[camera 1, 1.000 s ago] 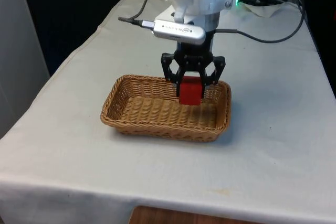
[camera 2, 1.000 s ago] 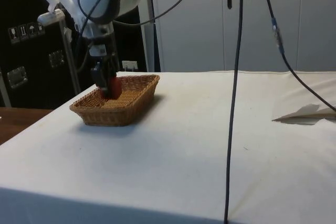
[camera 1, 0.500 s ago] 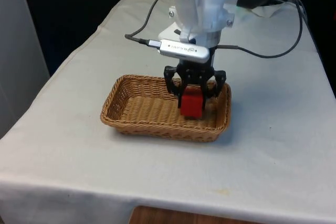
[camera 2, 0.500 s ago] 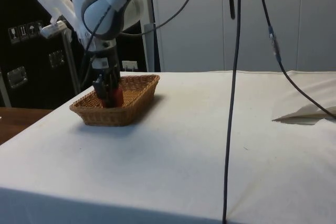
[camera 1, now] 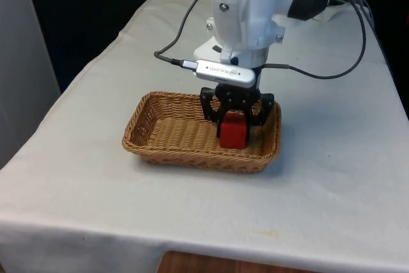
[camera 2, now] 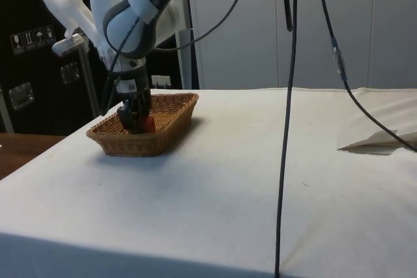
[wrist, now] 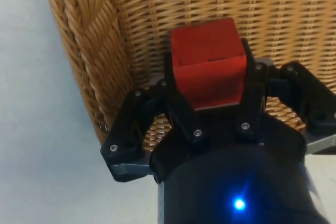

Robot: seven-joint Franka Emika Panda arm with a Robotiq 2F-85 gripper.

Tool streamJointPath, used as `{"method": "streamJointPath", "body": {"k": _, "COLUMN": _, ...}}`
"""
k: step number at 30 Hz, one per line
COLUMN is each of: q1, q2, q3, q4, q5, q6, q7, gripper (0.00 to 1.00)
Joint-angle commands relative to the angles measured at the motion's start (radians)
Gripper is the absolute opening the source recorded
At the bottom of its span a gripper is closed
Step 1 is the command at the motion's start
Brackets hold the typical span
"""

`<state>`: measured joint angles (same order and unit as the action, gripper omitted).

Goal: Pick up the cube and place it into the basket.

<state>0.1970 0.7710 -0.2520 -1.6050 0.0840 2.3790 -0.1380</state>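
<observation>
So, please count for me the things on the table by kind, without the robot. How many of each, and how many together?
Red cube: 1, gripped inside the basket
Wicker basket: 1
Total: 2

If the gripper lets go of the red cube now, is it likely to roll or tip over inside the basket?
The red cube has flat faces, so it will probably not roll. It sits low inside the basket, held by the gripper, so any drop looks short. The woven floor is ribbed, so it may settle slightly tilted.
</observation>
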Motion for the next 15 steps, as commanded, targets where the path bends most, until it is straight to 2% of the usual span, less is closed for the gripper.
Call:
{"method": "streamJointPath", "body": {"k": 1, "q1": -0.002, "q2": 0.011, "q3": 0.003, "q4": 0.003, "q5": 0.005, "q6": 0.011, "q7": 0.002, "gripper": 0.01}}
{"method": "streamJointPath", "body": {"k": 9, "q1": -0.001, "q2": 0.01, "q3": 0.001, "q4": 0.008, "q5": 0.002, "q6": 0.003, "q7": 0.002, "gripper": 0.01}}
{"method": "streamJointPath", "body": {"k": 12, "q1": -0.001, "q2": 0.006, "q3": 0.0, "q4": 0.006, "q5": 0.0, "q6": -0.001, "q7": 0.001, "gripper": 0.25}}
{"method": "streamJointPath", "body": {"k": 13, "q1": -0.001, "q2": 0.01, "q3": 0.0, "q4": 0.009, "q5": 0.001, "q6": -0.001, "q7": 0.002, "gripper": 0.25}}
{"method": "streamJointPath", "body": {"k": 15, "q1": -0.001, "q2": 0.009, "q3": 0.0, "q4": 0.009, "q5": 0.001, "q6": -0.001, "q7": 0.002, "gripper": 0.44}}
